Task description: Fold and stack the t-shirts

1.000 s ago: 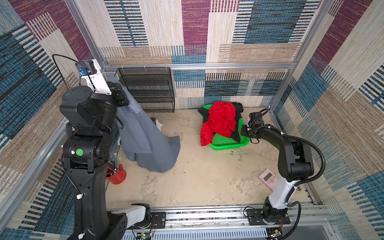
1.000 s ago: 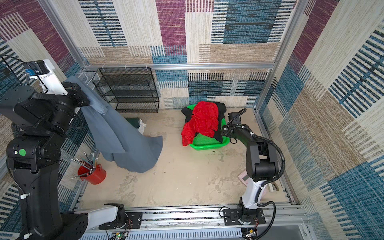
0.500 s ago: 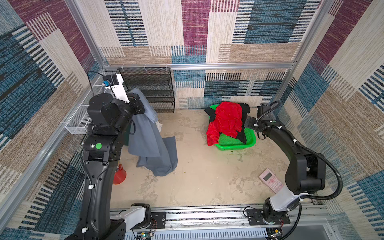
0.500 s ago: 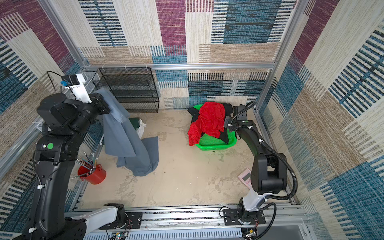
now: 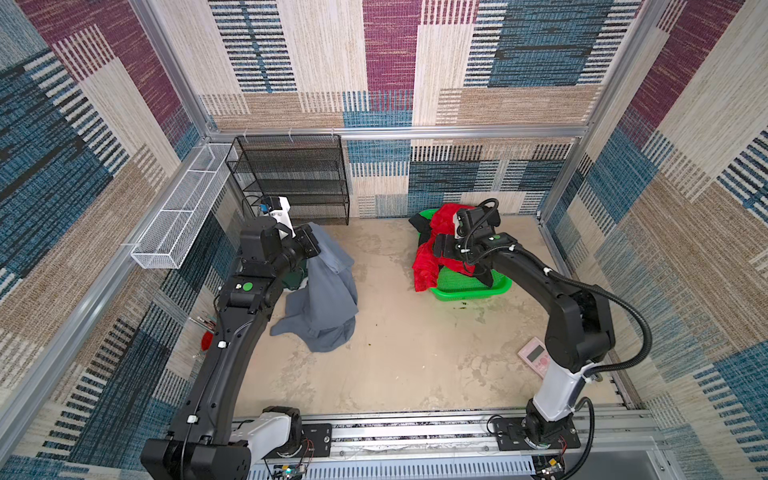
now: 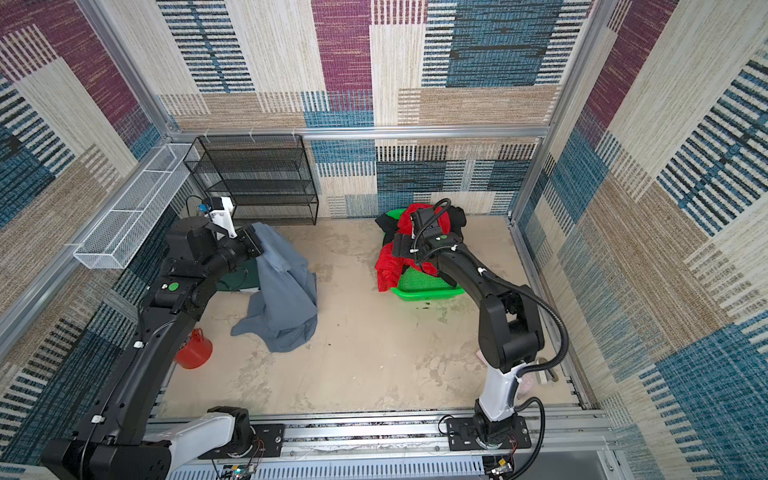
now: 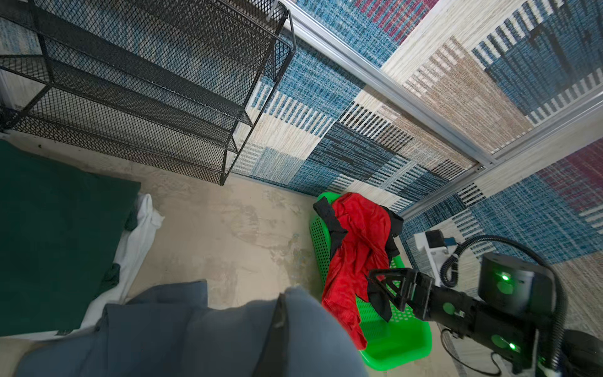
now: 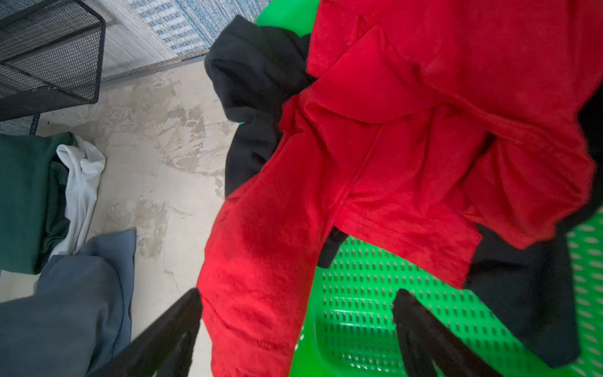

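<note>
My left gripper (image 5: pixel 312 245) is shut on the slate grey t-shirt (image 5: pixel 328 299), held up by one end while its lower part lies bunched on the floor. The cloth wraps the jaws in the left wrist view (image 7: pixel 280 313). Behind it lie a dark green t-shirt (image 7: pixel 55 228) and a white t-shirt (image 7: pixel 137 228) under it. My right gripper (image 8: pixel 298 297) hangs open above the green basket (image 8: pixel 375 293), its fingers straddling the hanging end of the red t-shirt (image 8: pixel 391 130). The black t-shirt (image 8: pixel 254 71) lies under the red one.
A black mesh shelf (image 5: pixel 299 178) stands at the back left wall, with a white wire tray (image 5: pixel 178 220) on the left wall. A red cup (image 6: pixel 193 349) sits by the left arm. A pink device (image 5: pixel 536 355) lies at the right near the arm's base.
My left arm has come down with the grey t-shirt, whose lower part now bunches on the floor. My right gripper has opened and swung from the basket's right side to above the red t-shirt.
</note>
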You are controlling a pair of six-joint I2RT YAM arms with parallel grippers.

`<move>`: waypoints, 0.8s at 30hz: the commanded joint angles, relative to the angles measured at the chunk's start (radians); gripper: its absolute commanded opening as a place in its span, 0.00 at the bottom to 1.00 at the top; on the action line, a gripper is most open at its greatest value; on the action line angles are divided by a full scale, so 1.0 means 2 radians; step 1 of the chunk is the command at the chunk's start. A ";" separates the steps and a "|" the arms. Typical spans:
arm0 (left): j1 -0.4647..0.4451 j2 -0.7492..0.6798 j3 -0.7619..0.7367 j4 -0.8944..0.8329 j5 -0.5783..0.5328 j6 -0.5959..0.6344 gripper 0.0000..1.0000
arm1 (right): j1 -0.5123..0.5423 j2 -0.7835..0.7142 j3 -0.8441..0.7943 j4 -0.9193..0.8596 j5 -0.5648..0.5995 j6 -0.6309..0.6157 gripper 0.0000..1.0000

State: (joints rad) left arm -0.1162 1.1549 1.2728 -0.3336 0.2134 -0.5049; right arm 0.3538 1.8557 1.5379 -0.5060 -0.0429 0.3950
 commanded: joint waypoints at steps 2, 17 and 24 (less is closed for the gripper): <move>0.000 -0.007 -0.005 0.015 0.014 -0.008 0.00 | 0.029 0.040 0.029 0.003 0.007 0.000 0.92; -0.002 0.003 -0.021 0.036 0.043 -0.025 0.00 | 0.037 0.112 0.082 -0.059 0.163 -0.041 0.51; -0.011 0.016 -0.018 0.039 0.047 -0.027 0.00 | 0.017 0.086 0.028 -0.046 0.202 -0.067 0.43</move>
State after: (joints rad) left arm -0.1333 1.1812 1.2343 -0.3176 0.2916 -0.5556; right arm 0.4095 2.0438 1.6142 -0.5953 0.2848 0.2810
